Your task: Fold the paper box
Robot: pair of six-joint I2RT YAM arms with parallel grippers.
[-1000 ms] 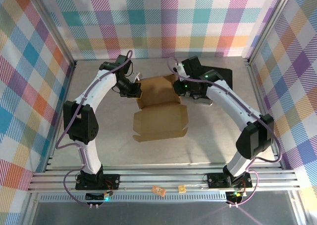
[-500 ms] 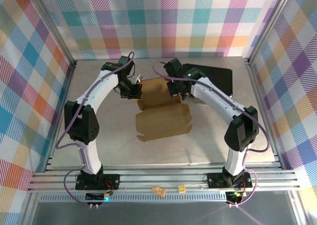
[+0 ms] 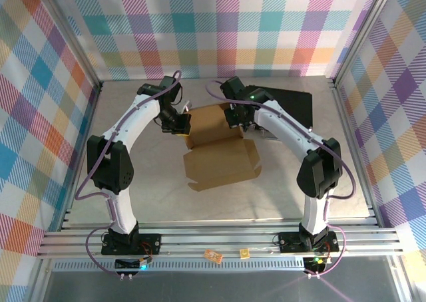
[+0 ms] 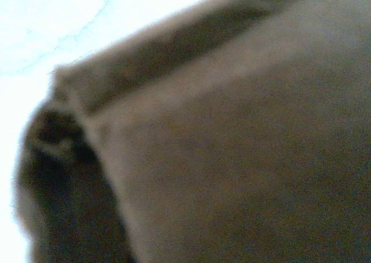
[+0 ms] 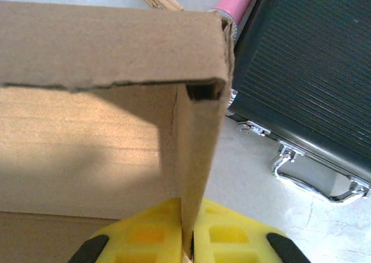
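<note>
- My right gripper (image 5: pixel 186 231) is closed, pinching the box (image 5: pixel 87 135) by its right wall.
- My left gripper (image 3: pixel 178 124) is closed at the box's far-left corner; I cannot tell whether it holds anything.

Shows white shells and black joints on left arm (image 3: pixel 130 120) and right arm (image 3: pixel 293 132). Trails a purple cable (image 3: pixel 78 189) along each. Ends, at right claw (image 5: pixel 186 241), in yellow pads (image 5: pixel 145 235) with square recesses. Glows green at black bases (image 3: pixel 130 243).
</note>
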